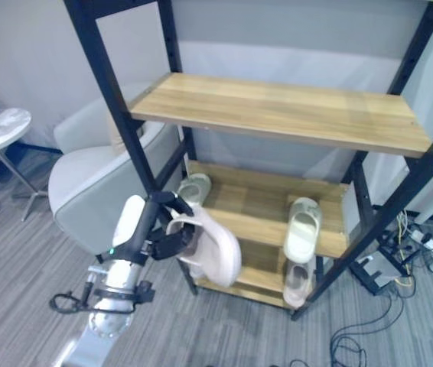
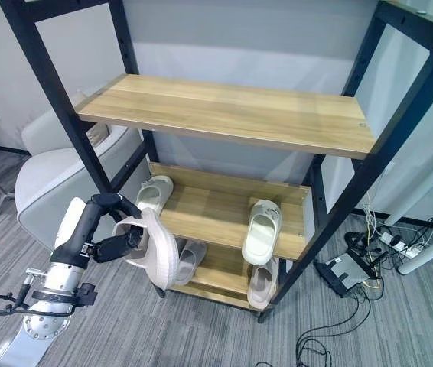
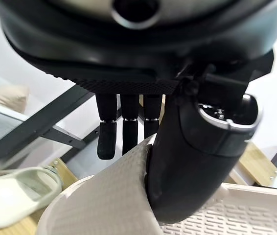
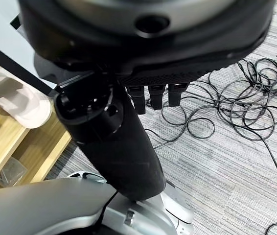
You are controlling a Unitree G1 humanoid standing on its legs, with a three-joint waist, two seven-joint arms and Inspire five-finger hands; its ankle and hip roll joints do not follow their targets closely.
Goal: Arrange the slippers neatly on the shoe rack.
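Slipper, pale pink, hangs sole-out lower centre-left, pinched by left hand thumb and curled fingers. Step in hand: carrying it to shoe rack. Next, likely: set it on middle shelf bare centre, between cream slipper and cream slide. Right hand over floor, fingers relaxed, empty.

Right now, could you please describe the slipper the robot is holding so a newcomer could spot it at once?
Find the black-framed shoe rack with wooden shelves; at its lower left corner the left hand is shut on a pale pinkish slipper. Unlike the other slippers, which lie on shelves, it hangs in the air, tilted, sole outward.
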